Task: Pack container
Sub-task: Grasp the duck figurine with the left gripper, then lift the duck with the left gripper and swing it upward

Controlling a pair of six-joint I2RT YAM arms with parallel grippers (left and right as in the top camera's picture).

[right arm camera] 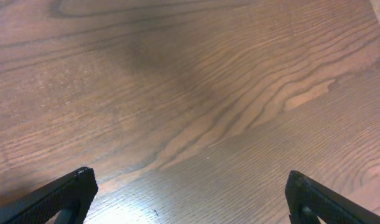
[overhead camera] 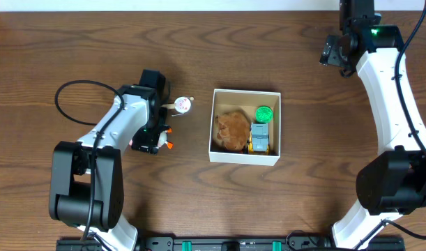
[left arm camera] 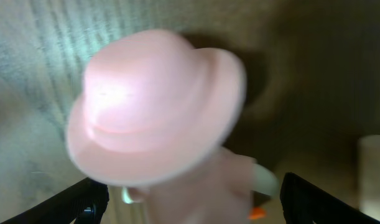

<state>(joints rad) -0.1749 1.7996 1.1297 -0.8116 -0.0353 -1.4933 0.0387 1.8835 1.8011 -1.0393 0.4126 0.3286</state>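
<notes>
Evenly lit overhead; left wrist view badly blurred.

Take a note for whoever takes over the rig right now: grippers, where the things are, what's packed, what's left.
Grippers: left gripper open, fingers on either side of the pink-hatted toy, not gripping yet. The right gripper is open and empty over bare table, far right.
Things: the container sits mid-table; the pink-hatted toy lies to its left, with a small round item nearby.
Done: plush, green disc and toy truck lie in the container.
Left: pack the pink-hatted toy, then the small round item.
</notes>
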